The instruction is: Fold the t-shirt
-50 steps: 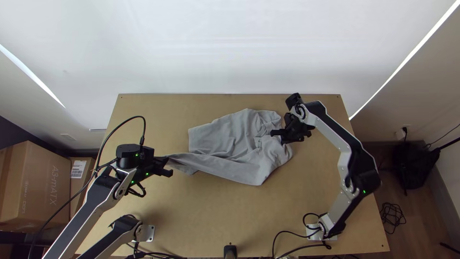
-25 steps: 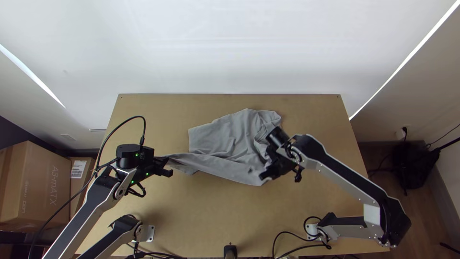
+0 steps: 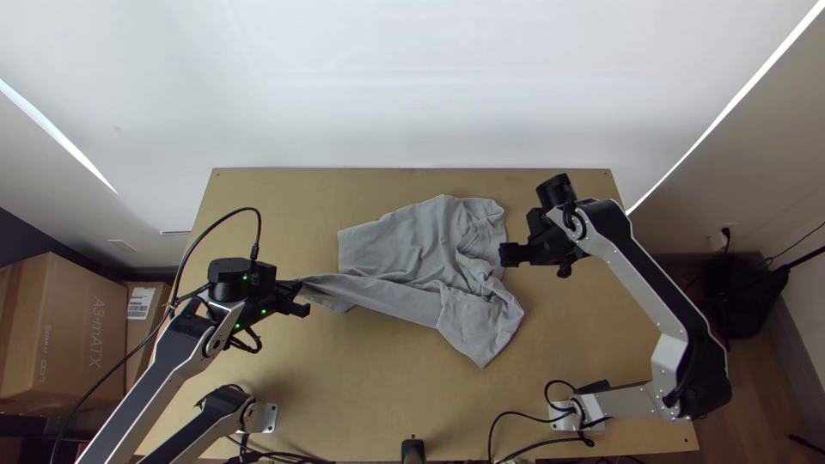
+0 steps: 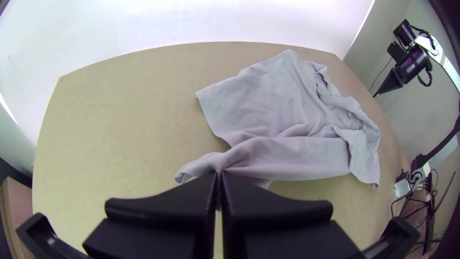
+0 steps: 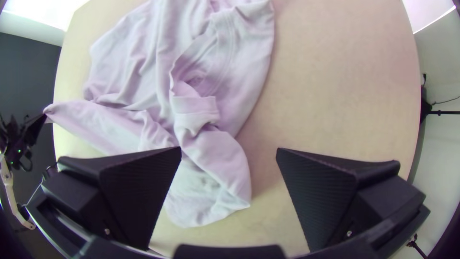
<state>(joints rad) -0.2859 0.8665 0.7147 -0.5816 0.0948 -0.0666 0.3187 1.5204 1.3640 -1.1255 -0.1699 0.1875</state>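
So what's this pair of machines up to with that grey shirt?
They appear to be folding the t-shirt. The left gripper is shut on one end of it, with the cloth pulled out in a narrow strip. The right gripper is open and holds nothing, beside the shirt's other end. The shirt lies rumpled on the table, not yet neatly folded.

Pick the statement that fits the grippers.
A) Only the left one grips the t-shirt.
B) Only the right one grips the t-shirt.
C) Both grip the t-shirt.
A: the left gripper is shut on a gathered part of the t-shirt, while the right gripper stands wide open, gripping nothing.
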